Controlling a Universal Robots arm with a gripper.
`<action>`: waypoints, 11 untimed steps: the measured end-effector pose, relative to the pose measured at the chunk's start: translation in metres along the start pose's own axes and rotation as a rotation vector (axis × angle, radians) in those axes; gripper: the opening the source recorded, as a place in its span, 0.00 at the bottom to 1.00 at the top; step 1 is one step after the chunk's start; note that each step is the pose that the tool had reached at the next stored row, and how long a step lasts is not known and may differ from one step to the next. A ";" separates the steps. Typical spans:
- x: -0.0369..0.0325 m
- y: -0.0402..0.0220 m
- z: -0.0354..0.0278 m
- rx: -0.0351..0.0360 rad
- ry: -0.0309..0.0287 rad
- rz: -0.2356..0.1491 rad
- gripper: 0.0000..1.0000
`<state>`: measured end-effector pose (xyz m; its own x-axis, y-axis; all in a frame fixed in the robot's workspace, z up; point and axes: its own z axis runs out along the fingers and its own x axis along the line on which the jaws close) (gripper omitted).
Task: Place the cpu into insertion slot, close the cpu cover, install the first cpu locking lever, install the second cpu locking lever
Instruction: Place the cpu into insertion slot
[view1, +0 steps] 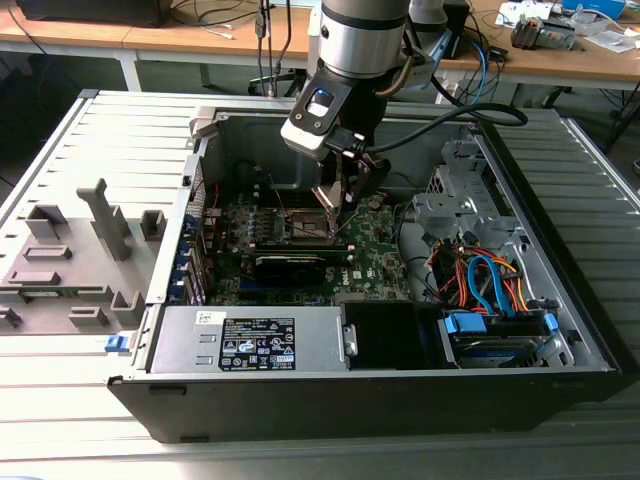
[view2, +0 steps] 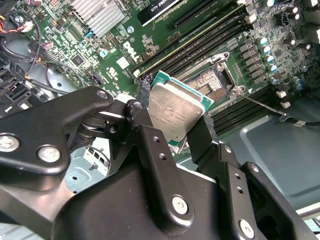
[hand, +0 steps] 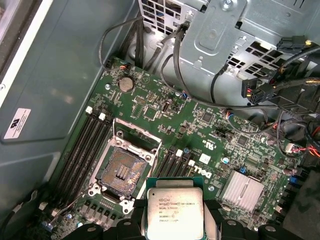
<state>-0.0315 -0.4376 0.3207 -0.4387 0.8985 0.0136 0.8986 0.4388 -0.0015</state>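
Exterior view: the arm (view1: 352, 40) reaches down into an open computer case (view1: 575, 340) lying on a slatted grey table (view1: 60, 130), with the gripper (view1: 346, 196) low over the motherboard (view1: 385, 258), near the insertion slot (view1: 303, 226); how the fingers stand cannot be read from here. Second wrist view: the two black fingers (view2: 145, 131) are closed partway against opposite edges of the cpu (view2: 176, 111), pinching it between them; the chip is tilted, its silvery metal face towards the camera, and hangs above the board, apart from the slot (view2: 212, 85), whose dark brownish-gold centre lies exposed. A finned heatsink (view2: 97, 14) sits farther along the board. First wrist view: the printed face of the cpu (hand: 175, 209) is gripped at its sides, close to the slot (hand: 121, 171) and not seated in it. The cpu cover (hand: 138, 132) stands swung up at the slot's far edge, leaving the socket uncovered.
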 end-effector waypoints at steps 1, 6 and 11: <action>0.0000 0.0000 0.0000 0.0000 0.0000 0.001 0.55; 0.0000 0.0000 0.0000 -0.0001 0.0000 0.005 0.55; 0.0000 0.0000 0.0000 -0.0001 0.0000 0.011 0.55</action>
<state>-0.0315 -0.4376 0.3207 -0.4288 0.9033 0.0136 0.9034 0.4288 -0.0015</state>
